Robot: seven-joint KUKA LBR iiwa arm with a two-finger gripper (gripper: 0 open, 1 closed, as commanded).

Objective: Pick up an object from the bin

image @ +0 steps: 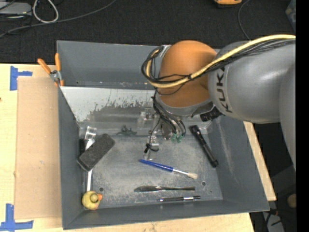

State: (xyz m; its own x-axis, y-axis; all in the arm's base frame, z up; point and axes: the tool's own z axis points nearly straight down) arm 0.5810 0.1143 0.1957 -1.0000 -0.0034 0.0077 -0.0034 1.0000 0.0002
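The step in hand is judged to be the approach. The gripper (154, 146) is seen in the middle of the frame, under the round orange wrist cover (186, 74). It is placed low inside the grey metal bin (96, 76), and nothing is seen held in it. Whether it is open or closed cannot be told, because it is partly hidden by the wrist.

The nearest thing is a thin paintbrush with a blue handle and pale bristles. It lies flat on the bin floor just below the gripper in the frame and slants toward the lower right. A black flashlight lies slanted to the right of the gripper. Near the lower edge a slim metal tool like tweezers (164, 189) and a thin black pen (177, 197) lie side by side. A dark grey rectangular foam block (95, 151) is at the left, and a small yellow rounded toy (91, 199) is at the lower left.

If the blue paintbrush is chosen, the gripper should be brought over its middle and turned to close across its length. It should then be lowered almost to the floor, since the paintbrush is thin and flat.

On the silver arm (256, 81), at the upper right, the dark letters "KUK" can be read, running upward. The rest of the name is hidden. No writing can be read on the things in the bin.
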